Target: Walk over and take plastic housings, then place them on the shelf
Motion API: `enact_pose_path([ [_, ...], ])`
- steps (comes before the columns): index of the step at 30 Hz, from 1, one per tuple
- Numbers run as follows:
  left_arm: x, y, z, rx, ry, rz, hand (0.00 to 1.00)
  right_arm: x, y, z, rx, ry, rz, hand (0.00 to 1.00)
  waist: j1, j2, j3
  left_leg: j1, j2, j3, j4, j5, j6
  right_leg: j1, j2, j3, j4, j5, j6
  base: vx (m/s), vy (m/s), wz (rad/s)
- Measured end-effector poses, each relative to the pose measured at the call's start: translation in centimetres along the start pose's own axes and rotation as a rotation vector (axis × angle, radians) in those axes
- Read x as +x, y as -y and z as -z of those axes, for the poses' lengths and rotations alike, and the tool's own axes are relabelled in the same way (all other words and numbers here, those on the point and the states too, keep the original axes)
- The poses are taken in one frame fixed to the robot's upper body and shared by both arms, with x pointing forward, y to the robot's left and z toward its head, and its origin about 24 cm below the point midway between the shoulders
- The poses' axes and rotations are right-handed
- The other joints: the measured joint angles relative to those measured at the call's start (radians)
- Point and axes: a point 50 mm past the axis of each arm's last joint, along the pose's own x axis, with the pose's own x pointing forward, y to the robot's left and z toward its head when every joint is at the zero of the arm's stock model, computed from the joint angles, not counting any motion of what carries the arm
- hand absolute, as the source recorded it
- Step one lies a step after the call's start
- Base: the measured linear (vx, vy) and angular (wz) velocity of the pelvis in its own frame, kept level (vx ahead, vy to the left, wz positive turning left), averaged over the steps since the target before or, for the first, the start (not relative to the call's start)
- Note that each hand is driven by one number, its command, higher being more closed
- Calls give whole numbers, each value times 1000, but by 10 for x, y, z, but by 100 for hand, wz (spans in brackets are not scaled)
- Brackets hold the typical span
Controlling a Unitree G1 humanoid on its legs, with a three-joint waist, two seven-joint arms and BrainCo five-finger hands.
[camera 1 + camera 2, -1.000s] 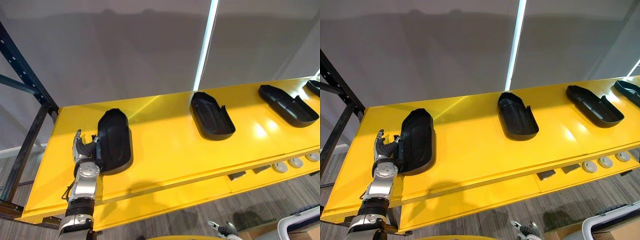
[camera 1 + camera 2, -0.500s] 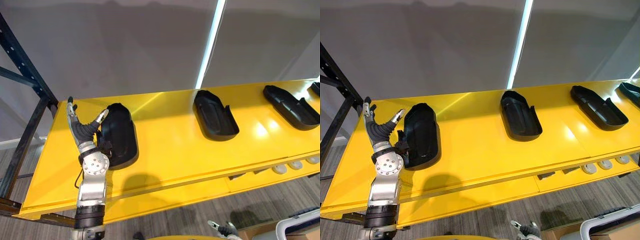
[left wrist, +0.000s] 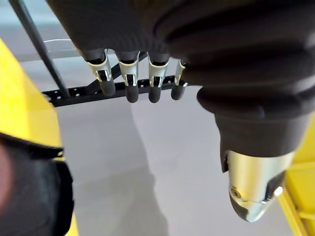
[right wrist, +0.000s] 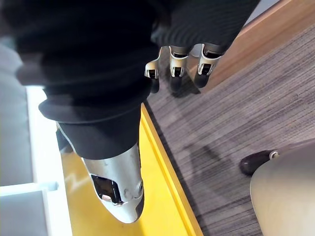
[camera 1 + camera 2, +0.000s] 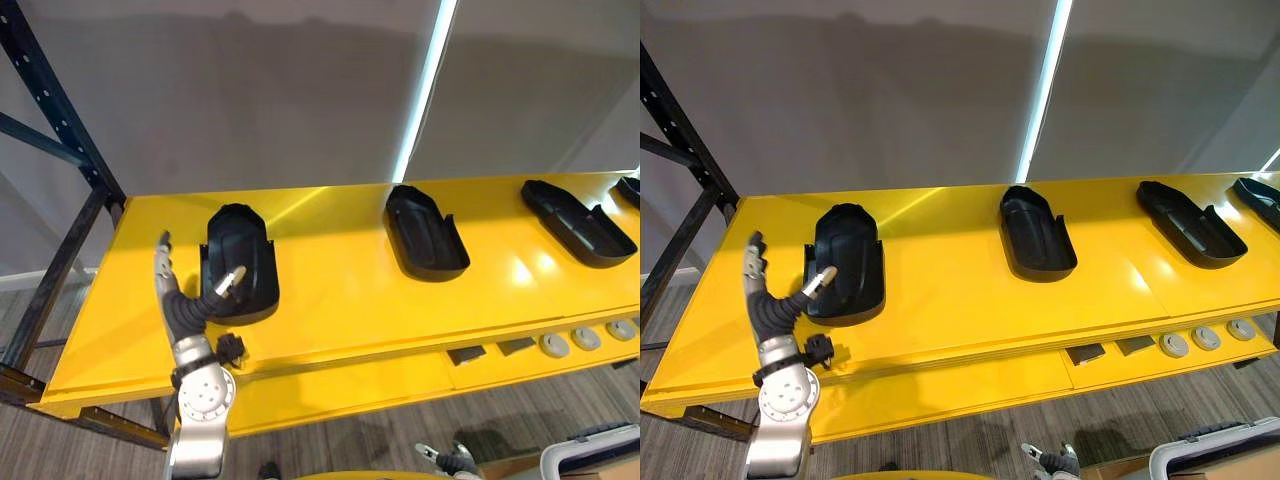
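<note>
Drawn back off the housing, the left robot hand hovered splayed and empty. That housing lay just beyond it on the shelf, lengthwise front-to-back. The right robot hand hung relaxed, holding nothing.

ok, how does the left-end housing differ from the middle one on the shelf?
The left housing sits near the shelf's left end with the open left hand right beside it; the middle housing has no hand near. The middle housing lies hollow side up, rim showing; the left housing seems to show a smoother rounded back, though that is hard to tell. Both are black, alike in outline, flat on the yellow shelf.
</note>
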Motion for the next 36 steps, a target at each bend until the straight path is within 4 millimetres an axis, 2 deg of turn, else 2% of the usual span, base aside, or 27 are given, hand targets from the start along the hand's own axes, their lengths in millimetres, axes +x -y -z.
enact_pose_path([
  [3,-8,11,5,9,-25,67,100,-1,3,3,-10,-1,5,0,23,0,-7,3,-3,0,0,1,0,4,-4,-9,0,-7,11,-12,1,4],
  [7,-15,21,18,47,-74,146,100,-2,1,3,-15,5,2,0,26,-8,-11,2,-11,4,0,4,5,12,-20,-28,2,-12,20,38,32,14],
  [9,-19,24,25,74,-96,186,100,-4,-5,5,-13,1,-12,0,27,-25,-15,2,-18,4,0,4,5,13,-29,-27,2,-11,21,66,43,1],
  [12,-25,31,32,93,-123,241,100,-5,-7,6,-21,-2,-10,0,25,-37,-16,5,-29,8,1,3,7,23,-41,-24,3,-7,30,90,47,1],
  [14,-27,33,38,109,-144,261,100,-5,-9,6,-20,-6,-13,0,24,-34,-14,21,-38,12,0,5,14,36,-50,-24,3,-13,47,77,49,-3],
  [18,-29,34,46,134,-164,283,100,-6,-11,7,-17,-13,-16,0,25,-23,-13,37,-42,24,0,0,21,46,-54,-22,6,-15,50,37,20,-5],
  [26,-37,39,69,199,-265,329,100,-4,-4,1,-2,7,6,0,23,17,-17,42,-42,31,-1,-3,17,38,-53,-15,2,-23,52,-28,-7,-5],
  [36,-25,46,72,239,-253,324,100,-5,-6,3,4,0,6,0,24,8,-19,45,-62,31,0,-6,26,45,-70,-19,-8,-37,54,19,9,1],
])
